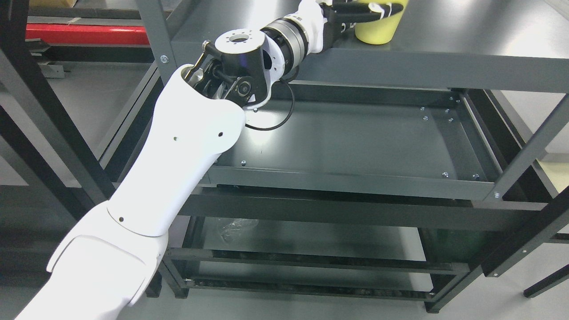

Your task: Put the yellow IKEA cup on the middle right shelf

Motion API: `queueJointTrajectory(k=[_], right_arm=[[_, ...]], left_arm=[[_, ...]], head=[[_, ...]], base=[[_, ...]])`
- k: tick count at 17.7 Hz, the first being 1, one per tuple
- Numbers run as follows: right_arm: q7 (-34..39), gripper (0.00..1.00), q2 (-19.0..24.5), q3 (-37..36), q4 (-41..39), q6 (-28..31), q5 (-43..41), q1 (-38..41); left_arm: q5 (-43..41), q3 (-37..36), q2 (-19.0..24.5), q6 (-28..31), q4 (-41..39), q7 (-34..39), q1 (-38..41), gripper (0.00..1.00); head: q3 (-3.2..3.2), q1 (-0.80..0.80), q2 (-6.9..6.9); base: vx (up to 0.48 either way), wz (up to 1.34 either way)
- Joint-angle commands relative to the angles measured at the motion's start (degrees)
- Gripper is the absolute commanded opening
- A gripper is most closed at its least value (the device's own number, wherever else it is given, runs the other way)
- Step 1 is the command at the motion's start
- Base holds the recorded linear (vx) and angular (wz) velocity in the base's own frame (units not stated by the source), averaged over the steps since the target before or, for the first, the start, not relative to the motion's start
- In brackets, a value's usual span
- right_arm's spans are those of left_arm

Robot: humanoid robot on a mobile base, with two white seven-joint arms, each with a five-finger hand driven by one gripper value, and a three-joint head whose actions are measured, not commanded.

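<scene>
A yellow cup [378, 30] stands upright on the upper dark grey shelf [444, 49] at the top of the head view, its rim cut off by the picture's edge. My left arm reaches up from the lower left across the shelf's front edge. My left hand [369, 11] is open beside the cup, with black and white fingers [375, 9] at its side. The cup's base rests on the shelf surface. The right arm is not in view.
Below the cup's shelf is a recessed shelf tray [355, 142] with screw heads. Lower shelves [311, 240] hold a crumpled clear plastic bag [233, 227]. Grey uprights [153, 40] and black frame bars [529, 240] flank the rack. A red bar [84, 33] lies at the back left.
</scene>
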Motion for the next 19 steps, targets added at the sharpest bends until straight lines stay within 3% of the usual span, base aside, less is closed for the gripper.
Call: queueJointTrajectory(k=[1, 13, 16, 19], right_arm=[[0.0, 0.99, -1.0, 1.0, 0.0, 0.0, -1.4, 0.8], [0.0, 0.99, -1.0, 1.0, 0.0, 0.0, -1.4, 0.8], [0.0, 0.99, -1.0, 1.0, 0.0, 0.0, -1.4, 0.8], [0.0, 0.99, -1.0, 1.0, 0.0, 0.0, -1.4, 0.8]], left_arm=[[-3.1, 0.4, 1.0, -0.6, 0.8, 0.0, -0.3, 0.99], [-3.6, 12.4, 1.0, -0.6, -11.3, -2.0, -0.4, 0.99], [-3.6, 16.8, 1.0, -1.9, -17.2, -15.2, 3.6, 0.99], [-3.6, 19.8, 6.2, -2.8, -20.3, -34.0, 8.1, 0.99]], head=[[0.00, 0.00, 0.00], [0.00, 0.00, 0.00], [0.00, 0.00, 0.00], [0.00, 0.00, 0.00]], base=[[0.000, 0.00], [0.000, 0.00], [0.000, 0.00], [0.000, 0.00]])
